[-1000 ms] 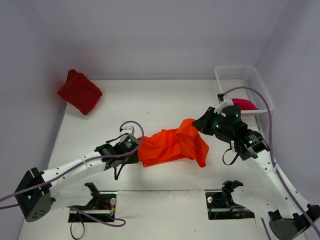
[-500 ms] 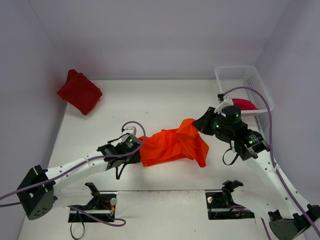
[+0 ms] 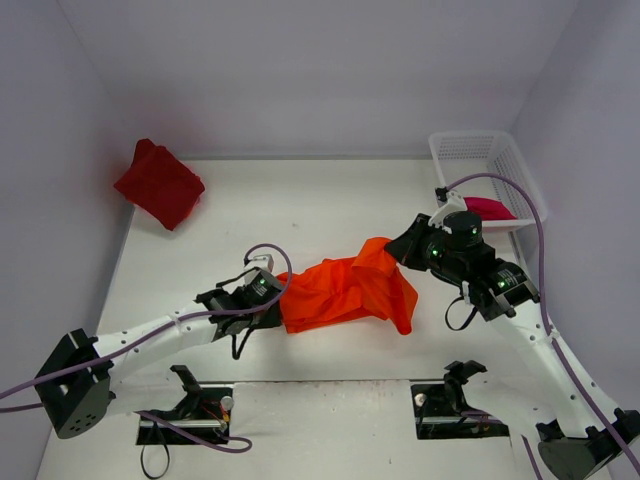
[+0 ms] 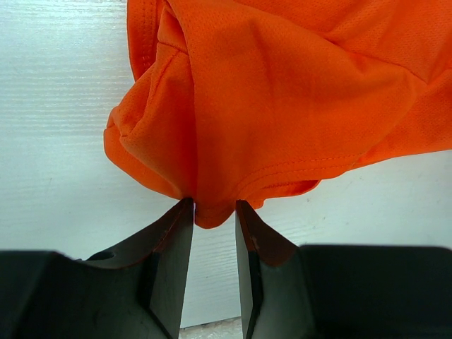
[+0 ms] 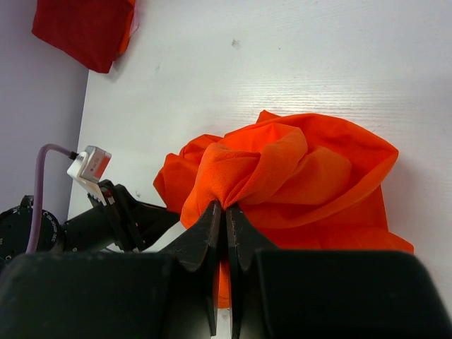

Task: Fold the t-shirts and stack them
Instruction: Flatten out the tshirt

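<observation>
The bright orange t-shirt (image 3: 345,290) lies crumpled in the middle of the table, stretched between both grippers. My left gripper (image 3: 274,300) is part open around its left edge; in the left wrist view a small fold of the orange t-shirt (image 4: 282,92) sits between the tips of the left gripper (image 4: 214,212). My right gripper (image 3: 400,250) is shut on a raised fold at the shirt's right end, seen in the right wrist view as the right gripper (image 5: 226,208) biting the orange t-shirt (image 5: 296,169). A dark red t-shirt (image 3: 160,185) lies folded at the far left. A crimson-pink t-shirt (image 3: 490,208) lies in the basket.
A white mesh basket (image 3: 470,140) stands at the far right corner against the walls. The dark red t-shirt (image 5: 81,28) shows at the top left of the right wrist view. Walls close the table on the left, back and right.
My left gripper has crept slightly right and toward the near edge, the shirt's left edge going with it. The right arm has stayed put.
</observation>
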Controlling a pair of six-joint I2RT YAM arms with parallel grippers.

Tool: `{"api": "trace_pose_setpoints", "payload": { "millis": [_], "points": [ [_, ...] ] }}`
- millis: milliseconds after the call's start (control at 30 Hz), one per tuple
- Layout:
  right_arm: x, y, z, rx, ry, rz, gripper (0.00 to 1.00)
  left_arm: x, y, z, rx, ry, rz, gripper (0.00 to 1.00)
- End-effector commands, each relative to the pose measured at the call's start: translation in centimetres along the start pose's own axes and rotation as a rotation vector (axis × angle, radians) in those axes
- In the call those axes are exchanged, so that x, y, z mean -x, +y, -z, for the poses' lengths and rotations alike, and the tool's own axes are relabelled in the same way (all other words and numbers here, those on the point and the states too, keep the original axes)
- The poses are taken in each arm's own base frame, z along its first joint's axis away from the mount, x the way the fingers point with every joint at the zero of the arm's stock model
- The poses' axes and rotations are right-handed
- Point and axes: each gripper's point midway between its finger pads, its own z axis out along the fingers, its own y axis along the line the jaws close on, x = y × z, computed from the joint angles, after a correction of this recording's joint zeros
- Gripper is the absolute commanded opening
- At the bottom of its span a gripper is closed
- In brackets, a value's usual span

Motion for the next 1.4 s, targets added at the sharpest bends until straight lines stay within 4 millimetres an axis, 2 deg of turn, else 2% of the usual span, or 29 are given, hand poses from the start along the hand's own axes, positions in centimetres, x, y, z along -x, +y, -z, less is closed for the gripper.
{"api": "trace_pose_setpoints", "payload": {
  "millis": [0,400,933,1367],
  "points": [
    [1.61,1.12,0.05,0.037,-0.061,0.006,0.00,1.34,-1.18,0.36,-0.043,-0.043,0.031,0.26],
    [1.47,0.94,-0.02,0.032,-0.059,0.006,0.00,1.43,-1.51,0.37,-0.056,-0.044,0.034,0.24],
    [1.45,0.90,-0.06,0.031,-0.058,0.009,0.00,1.45,-1.82,0.18,-0.069,-0.044,0.037,0.05],
    [1.30,0.72,-0.40,0.023,-0.048,0.012,0.00,1.83,-2.16,0.57,-0.072,-0.043,0.028,0.04]
  ]
}}
